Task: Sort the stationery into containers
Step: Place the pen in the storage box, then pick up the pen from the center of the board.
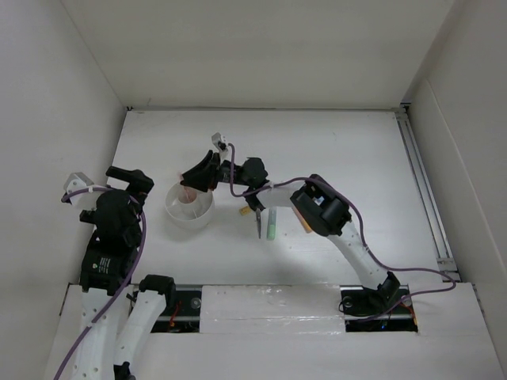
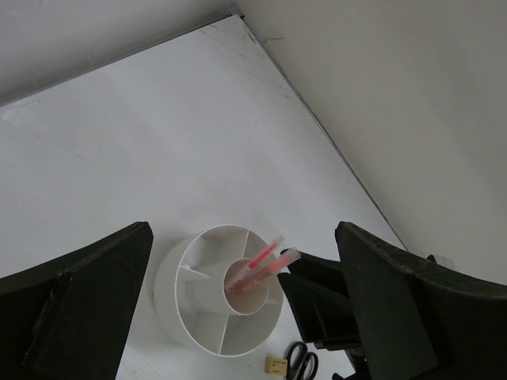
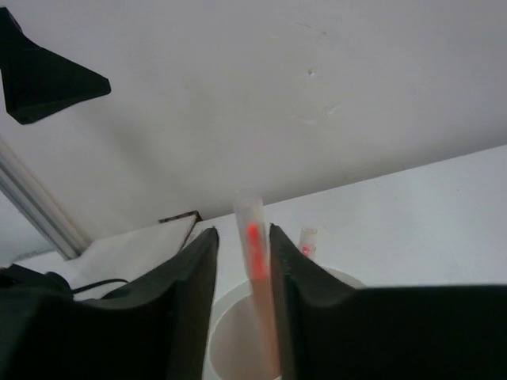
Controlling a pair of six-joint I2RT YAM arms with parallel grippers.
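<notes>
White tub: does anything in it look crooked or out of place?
Nothing looks spilled or broken. Two pink pens lean in the centre well of the white tub, with their tops poking above the rim. One stands between the fingers of the right tool. That tilt is the only oddity.

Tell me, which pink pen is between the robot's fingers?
The pink pen between the fingers of the right gripper, in the white tub's middle hole. The other pink pen pokes up beside it, outside the fingers.
</notes>
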